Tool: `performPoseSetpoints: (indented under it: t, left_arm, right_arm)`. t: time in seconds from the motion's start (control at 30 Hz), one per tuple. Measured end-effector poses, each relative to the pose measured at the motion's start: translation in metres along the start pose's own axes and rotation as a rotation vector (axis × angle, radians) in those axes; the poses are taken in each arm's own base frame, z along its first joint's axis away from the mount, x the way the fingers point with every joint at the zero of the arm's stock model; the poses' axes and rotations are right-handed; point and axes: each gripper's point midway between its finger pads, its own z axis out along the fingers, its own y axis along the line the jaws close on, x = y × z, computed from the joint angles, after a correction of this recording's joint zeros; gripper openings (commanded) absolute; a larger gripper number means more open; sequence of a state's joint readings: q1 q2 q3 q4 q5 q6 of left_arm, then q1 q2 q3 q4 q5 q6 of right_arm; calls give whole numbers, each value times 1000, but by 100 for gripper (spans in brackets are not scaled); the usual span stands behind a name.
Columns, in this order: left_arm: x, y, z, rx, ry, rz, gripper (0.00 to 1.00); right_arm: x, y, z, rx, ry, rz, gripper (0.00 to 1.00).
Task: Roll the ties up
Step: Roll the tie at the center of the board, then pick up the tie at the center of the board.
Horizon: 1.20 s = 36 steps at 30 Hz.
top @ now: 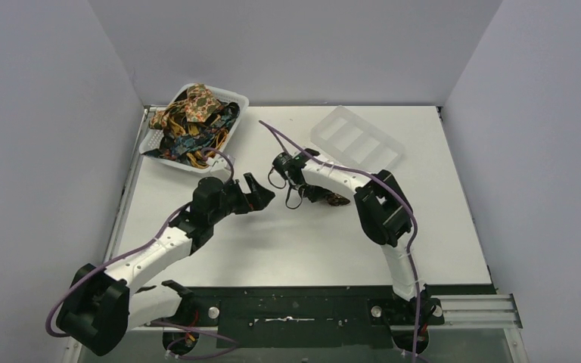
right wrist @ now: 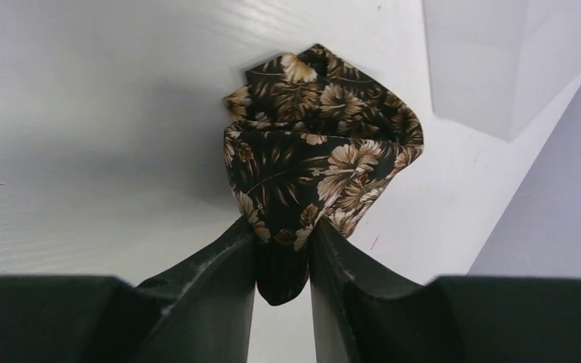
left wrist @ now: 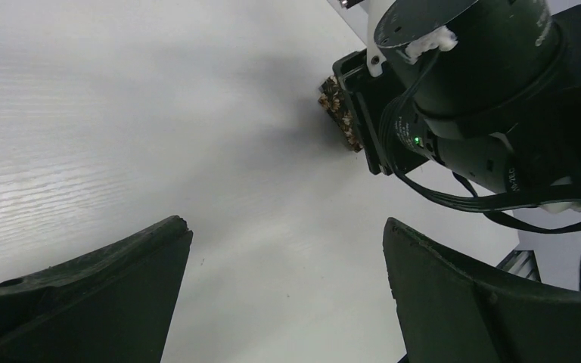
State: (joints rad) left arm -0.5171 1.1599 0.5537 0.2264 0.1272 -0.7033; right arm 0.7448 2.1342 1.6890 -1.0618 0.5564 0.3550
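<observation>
Right end effector (right wrist: 281,251) pinches one seemingly rolled brown tie (right wrist: 324,155); left end effector (left wrist: 286,228) gapes empty; more ties (top: 195,107) wait in the far-left basket (top: 240,101)

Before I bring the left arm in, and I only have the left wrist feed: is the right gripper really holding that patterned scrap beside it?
Observer: Yes. The right wrist view shows the right gripper shut on the dark brown tie, pinching its lower end.
Operator: Is the tie trailing anywhere?
Observer: No tail shows. It is bunched into a compact bundle that appears to rest on the table.
Operator: Where are the rest?
Observer: The top view shows the other ties heaped in the white basket at the far left corner, beyond the open left gripper.
</observation>
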Motion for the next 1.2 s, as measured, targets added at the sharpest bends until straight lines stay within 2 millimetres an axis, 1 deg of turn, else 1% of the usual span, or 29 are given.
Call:
performPoseSetpoints:
  t: [0.07, 0.1, 0.17, 0.27, 0.33, 0.4, 0.47, 0.53, 0.57, 0.6, 0.67, 0.7, 0.73, 0.8, 0.83, 0.87, 0.9, 0.97, 1.07, 1.17, 1.2]
  left_arm:
    - [-1, 4, -6, -11, -18, -2, 97]
    - [-2, 6, -9, -16, -26, -2, 97]
    - [-3, 9, -15, -28, -39, -4, 97]
    - [-5, 12, -21, -43, -60, -5, 97]
    - [-6, 14, -25, -48, -77, -9, 97]
    - [-5, 15, -28, -48, -85, -15, 97]
    - [-1, 18, -30, -51, -83, -23, 97]
    - [6, 24, -30, -58, -74, -31, 97]
    - [9, 26, -30, -60, -70, -36, 97]
    - [13, 28, -30, -60, -67, -43, 97]
    - [16, 28, -27, -51, -63, -50, 97]
    - [17, 28, -25, -43, -58, -53, 97]
    - [18, 27, -21, -32, -51, -55, 97]
    - [25, 26, -10, -17, -20, -67, 97]
    - [28, 26, -5, -12, -5, -75, 97]
    - [32, 24, 3, -4, 16, -87, 97]
    - [37, 22, 11, 1, 37, -98, 97]
    - [43, 14, 25, 13, 75, -110, 97]
    - [41, -7, 51, 50, 105, -116, 97]
    - [34, -29, 77, 104, 102, -132, 97]
    - [33, -32, 82, 113, 100, -140, 94]
  right_arm:
    - [1, 7, 2, -6, 5, -13, 37]
    - [1, 10, 2, -12, 6, -14, 41]
    - [1, 15, 3, -36, 11, -12, 54]
    - [-4, 25, 0, -98, 5, 0, 65]
    - [-10, 34, -3, -155, -12, 16, 75]
    - [-17, 41, -6, -221, -30, 44, 78]
    - [-25, 48, -14, -318, -64, 79, 80]
    - [-30, 43, -27, -440, -101, 144, 84]
    - [-34, 34, -34, -495, -127, 187, 85]
    - [-37, 22, -41, -549, -158, 235, 87]
    - [-44, -10, -53, -634, -233, 344, 90]
    - [-47, -23, -58, -661, -269, 388, 91]
    - [-50, -44, -61, -689, -317, 453, 91]
    - [-50, -71, -59, -719, -367, 540, 91]
    - [-49, -79, -54, -739, -380, 579, 91]
    - [-48, -84, -47, -761, -385, 607, 91]
    - [-46, -84, -39, -787, -378, 629, 91]
    - [-37, -74, -21, -838, -335, 656, 91]
    - [-16, -48, 3, -910, -233, 675, 91]
    - [-5, -32, 13, -959, -170, 683, 91]
    - [-4, -30, 14, -968, -167, 688, 91]
